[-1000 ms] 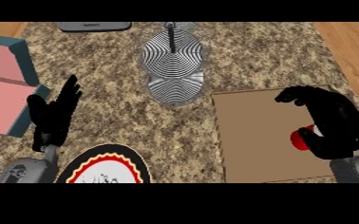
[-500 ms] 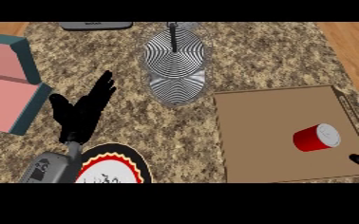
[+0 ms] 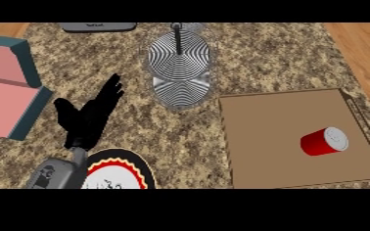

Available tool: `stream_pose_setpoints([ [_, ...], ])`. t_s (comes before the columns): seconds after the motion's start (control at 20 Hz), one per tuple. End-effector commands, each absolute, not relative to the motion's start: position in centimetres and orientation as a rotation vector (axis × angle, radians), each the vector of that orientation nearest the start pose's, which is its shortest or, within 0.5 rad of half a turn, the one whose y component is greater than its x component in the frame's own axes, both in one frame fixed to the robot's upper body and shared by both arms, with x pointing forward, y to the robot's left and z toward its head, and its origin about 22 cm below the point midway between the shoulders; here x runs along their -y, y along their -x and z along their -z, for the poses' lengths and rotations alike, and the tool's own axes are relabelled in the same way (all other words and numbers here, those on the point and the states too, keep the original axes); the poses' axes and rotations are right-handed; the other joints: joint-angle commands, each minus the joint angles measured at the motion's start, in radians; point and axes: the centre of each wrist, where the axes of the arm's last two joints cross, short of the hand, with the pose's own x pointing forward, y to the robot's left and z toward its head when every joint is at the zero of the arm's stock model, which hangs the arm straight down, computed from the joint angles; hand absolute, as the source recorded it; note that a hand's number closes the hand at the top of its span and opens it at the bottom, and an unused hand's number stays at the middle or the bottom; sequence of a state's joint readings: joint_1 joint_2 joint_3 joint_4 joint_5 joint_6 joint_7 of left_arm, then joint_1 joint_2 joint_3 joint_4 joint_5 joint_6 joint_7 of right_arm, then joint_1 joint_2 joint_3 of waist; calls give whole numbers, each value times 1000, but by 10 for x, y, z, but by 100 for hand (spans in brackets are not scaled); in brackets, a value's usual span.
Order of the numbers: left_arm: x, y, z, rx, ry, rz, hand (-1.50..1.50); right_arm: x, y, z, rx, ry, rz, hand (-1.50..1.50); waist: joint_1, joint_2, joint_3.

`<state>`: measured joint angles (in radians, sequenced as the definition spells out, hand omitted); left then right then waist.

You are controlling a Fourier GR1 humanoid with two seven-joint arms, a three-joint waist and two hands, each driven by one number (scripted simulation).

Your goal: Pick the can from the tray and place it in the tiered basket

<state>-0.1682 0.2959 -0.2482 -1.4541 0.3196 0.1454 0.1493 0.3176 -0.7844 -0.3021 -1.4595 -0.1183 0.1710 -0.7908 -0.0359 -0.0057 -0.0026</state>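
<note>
Left hand: the black left hand (image 3: pixel 90 117) shows at the view's left, fingers straight and slightly spread, pointing up and a little right; it holds nothing and hovers over the speckled desk (image 3: pixel 145 127).
Left forearm: the grey forearm (image 3: pixel 52 173) comes in from the lower edge, just beside the plate.
Right hand: not visible in the head view.
Can: the red can (image 3: pixel 324 141) stands upright on the tray, its pale end facing up; it sits in the tray's right half, nearer the right wall than the left, touched by neither hand.
Tray: the brown tray (image 3: pixel 267 127) with a low raised rim fills the lower right of the desk; its left wall is near the basket's lower edge.
Tiered basket: the tiered basket (image 3: pixel 179 71) stands at upper centre, black-and-white ringed bowls stacked around a dark upright post; it is well apart from the can and to the right of the left hand.
Plate: a round plate (image 3: pixel 119 173) with a black rim, red-and-yellow scalloped ring and white centre sits at the lower left, partly cut by the edge.
Other things: a teal-edged pink object (image 3: pixel 18 90) lies at the left edge; a grey flat object (image 3: pixel 98 27) lies at the top edge.
</note>
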Motion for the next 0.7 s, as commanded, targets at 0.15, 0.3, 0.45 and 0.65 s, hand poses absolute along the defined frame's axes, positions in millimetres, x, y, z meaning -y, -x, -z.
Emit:
stream_pose_setpoints([
  [0.15, -233, -277, -20, 1372, 90, 101, 0, 454, -118, -121, 1700, 773, -816, -150, -6, -1, -2],
  [0.3, -224, -277, -28, 1386, 84, 117, 0, 409, -112, -131, 1645, 758, -839, -150, 1, -1, -2],
  [0.45, -232, -268, -16, 1391, 75, 122, 0, 375, -107, -143, 1609, 733, -798, -150, 21, 3, 0],
  [0.65, -234, -287, -26, 1377, 101, 132, 0, 347, -102, -141, 1518, 804, -828, -150, 27, 7, 1],
])
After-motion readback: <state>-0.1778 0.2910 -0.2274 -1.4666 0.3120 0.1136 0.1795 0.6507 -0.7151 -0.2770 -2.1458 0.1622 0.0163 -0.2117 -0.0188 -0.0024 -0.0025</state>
